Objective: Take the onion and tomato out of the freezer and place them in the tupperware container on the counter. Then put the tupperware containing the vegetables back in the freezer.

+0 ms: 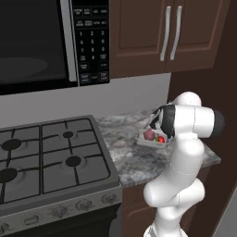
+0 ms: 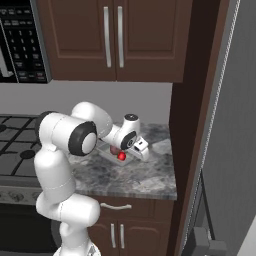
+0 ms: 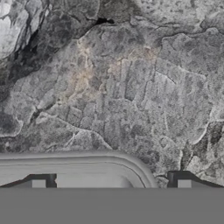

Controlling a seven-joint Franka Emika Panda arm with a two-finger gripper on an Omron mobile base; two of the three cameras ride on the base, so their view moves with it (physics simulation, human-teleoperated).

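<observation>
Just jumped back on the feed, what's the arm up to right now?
The onion and tomato both lie in the tupperware container on the counter, beside the stove. The arm bends low over the container, and the pincer is open at its rim with nothing in it. Putting the container in the freezer is not yet done.

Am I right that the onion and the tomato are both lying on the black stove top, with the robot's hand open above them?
Not quite. The onion and the tomato lie in the tupperware container on the marbled counter, beside the stove, as the left base view shows. The rest holds: the gripper is open, low over the container's rim.
</observation>
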